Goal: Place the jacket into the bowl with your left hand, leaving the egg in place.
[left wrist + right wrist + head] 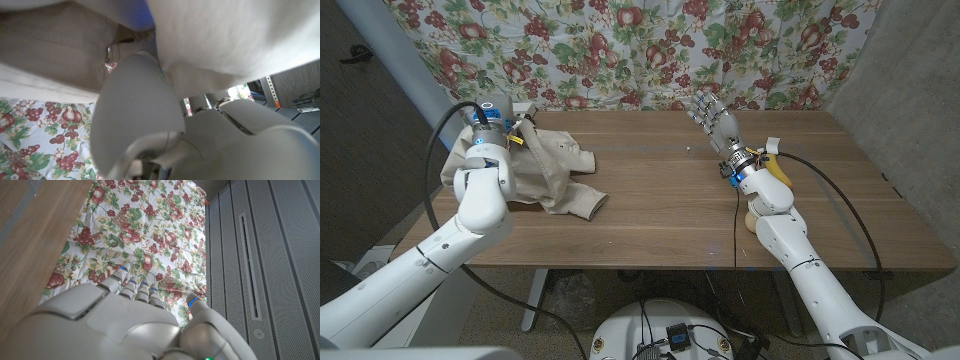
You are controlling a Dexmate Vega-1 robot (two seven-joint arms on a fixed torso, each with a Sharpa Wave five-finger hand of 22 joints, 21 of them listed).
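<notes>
A beige jacket [555, 170] lies crumpled on the left part of the wooden table [660, 220], one sleeve reaching toward the near edge. My left hand [492, 128] is at its far left end, where the cloth is bunched and pulled up. In the left wrist view the jacket [50, 45] wraps over my left hand [140, 115] and hides its fingers. My right hand [713, 118] is raised over the table's right half with fingers spread, holding nothing; its palm [125, 315] faces the wrist camera. A pale egg-like shape [751, 214] peeks out beside my right forearm.
A yellow thing [779, 170] with a white piece on it sits behind my right wrist, partly hidden by it. A fruit-print curtain [640, 45] hangs behind the table. Bare wood lies between the jacket and my right arm.
</notes>
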